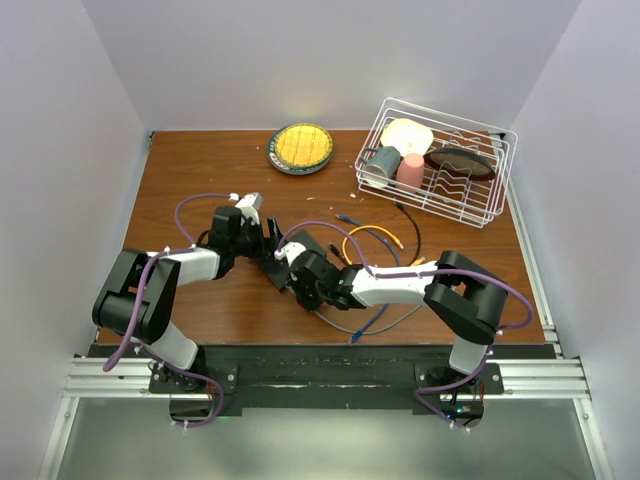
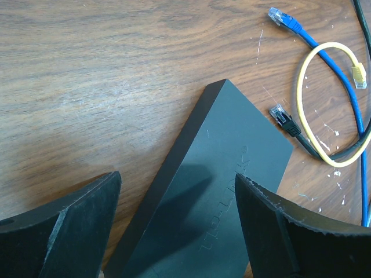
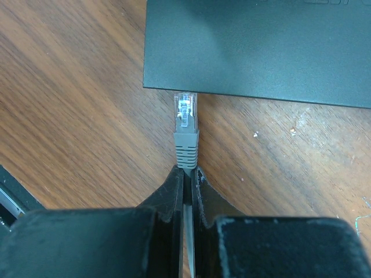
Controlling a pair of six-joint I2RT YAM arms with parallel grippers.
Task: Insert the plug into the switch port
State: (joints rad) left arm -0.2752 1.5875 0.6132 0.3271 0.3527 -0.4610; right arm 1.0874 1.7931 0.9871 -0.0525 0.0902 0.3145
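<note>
Right wrist view. Right hand (image 3: 186, 172) pressed together, pinching the plug (image 3: 185, 110) by the tail of its grey boot, the cable behind it lost between the fingers. Clear tip of the plug right at the near edge of the black switch box (image 3: 261, 46) — touching or just short, impossible to tell from above. Switch port hidden: socket face turned toward the hand and seen edge-on, no opening to make out. Box cut off at the top and right of the frame. Bare wooden surface (image 3: 69, 87) open to the left of the plug, and to its right along the box edge.

Left wrist view. Left hand (image 2: 177, 180) spread wide, one finger on each side of the box, both fingers cut off by the bottom of the frame. Left finger clear of the box's long side; right finger overlapping the other side, contact uncertain. Far corner of the box in view, near end out of frame; faint lettering on the lid, unreadable. To the right, near the box's corner, the end of a black cable (image 2: 293, 127), a looped yellow cable (image 2: 297, 92) and a blue cable (image 2: 293, 24), all running off the right edge. Wide open wood to the left and far.

Top view. Both hands close together at the middle of the surface, box mostly hidden beneath them, plug too small to see. White dish rack (image 1: 497, 180) at far right, round yellow-centred plate (image 1: 300, 147) at far middle — both well apart from the hands.
</note>
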